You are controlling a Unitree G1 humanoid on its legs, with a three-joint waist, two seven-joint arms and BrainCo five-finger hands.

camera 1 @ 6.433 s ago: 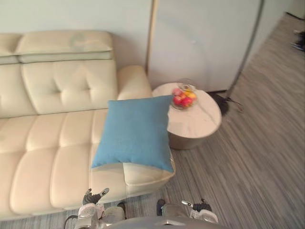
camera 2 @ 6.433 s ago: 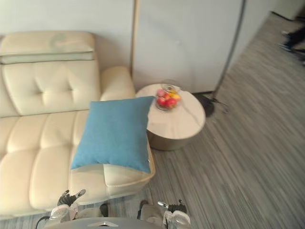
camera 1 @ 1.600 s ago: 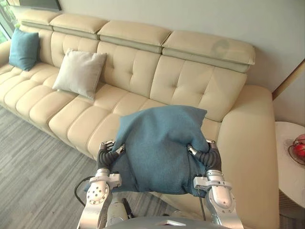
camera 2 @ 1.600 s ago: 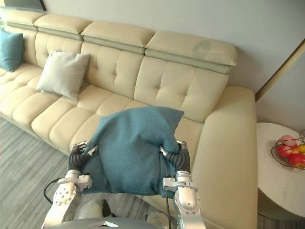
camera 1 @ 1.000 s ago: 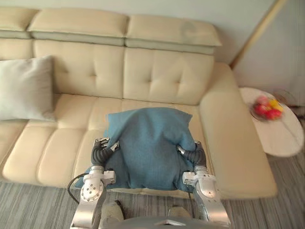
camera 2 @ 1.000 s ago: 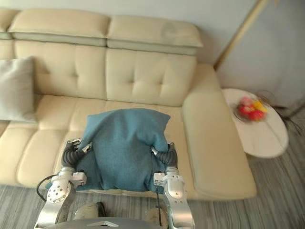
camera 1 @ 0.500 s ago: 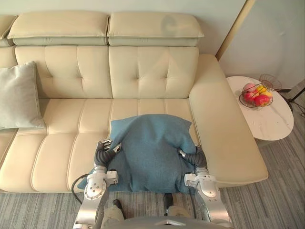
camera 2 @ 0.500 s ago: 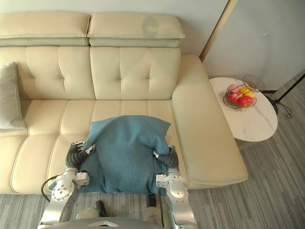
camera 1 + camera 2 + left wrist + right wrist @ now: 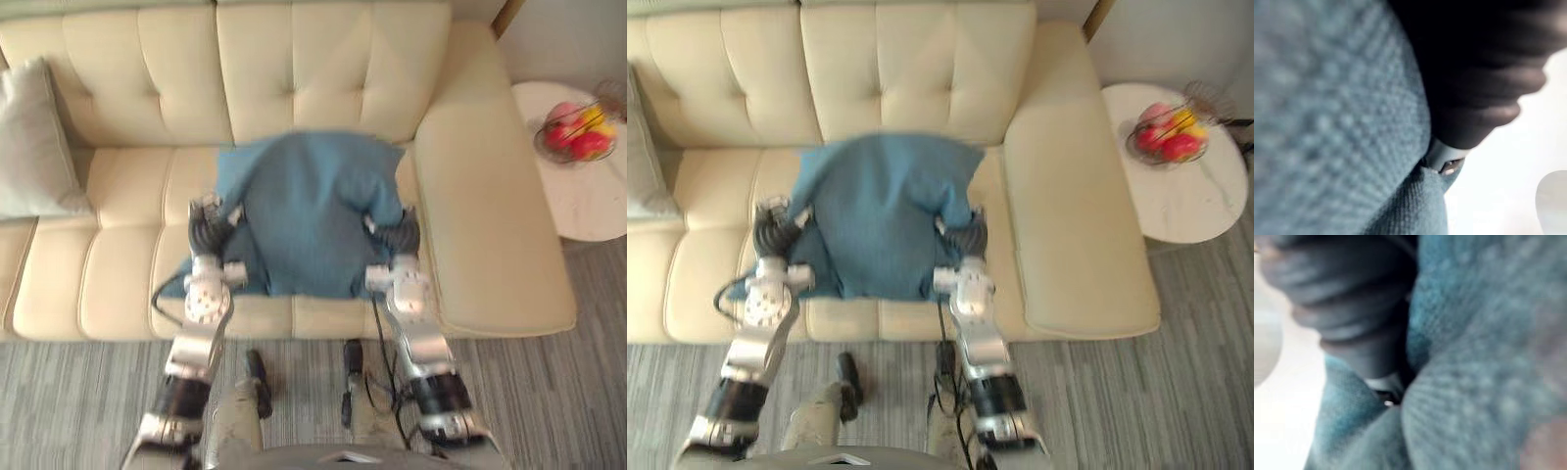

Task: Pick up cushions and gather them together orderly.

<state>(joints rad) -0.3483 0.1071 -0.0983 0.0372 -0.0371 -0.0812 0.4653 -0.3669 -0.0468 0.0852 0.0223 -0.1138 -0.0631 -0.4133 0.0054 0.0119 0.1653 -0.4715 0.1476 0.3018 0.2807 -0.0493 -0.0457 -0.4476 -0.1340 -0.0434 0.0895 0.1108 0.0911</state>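
Observation:
A blue cushion (image 9: 304,211) hangs between my two hands over the seat of the cream sofa (image 9: 323,59). My left hand (image 9: 204,227) grips its left side and my right hand (image 9: 395,235) grips its right side, fingers dug into the cloth. Close up, the blue cloth (image 9: 1327,112) bulges against my left hand (image 9: 1474,73), and the same cloth (image 9: 1484,362) folds round my right hand (image 9: 1352,298). A grey cushion (image 9: 34,147) leans on the sofa back at the far left.
A round white side table (image 9: 588,186) stands right of the sofa's armrest (image 9: 490,215), with a wire bowl of fruit (image 9: 576,132) on it. Grey striped floor (image 9: 549,392) runs along the sofa's front edge.
The camera has tipped downward, so the sofa's headrests have left the picture. Both hands have carried the blue cushion farther out over the seat. The grip is the same.

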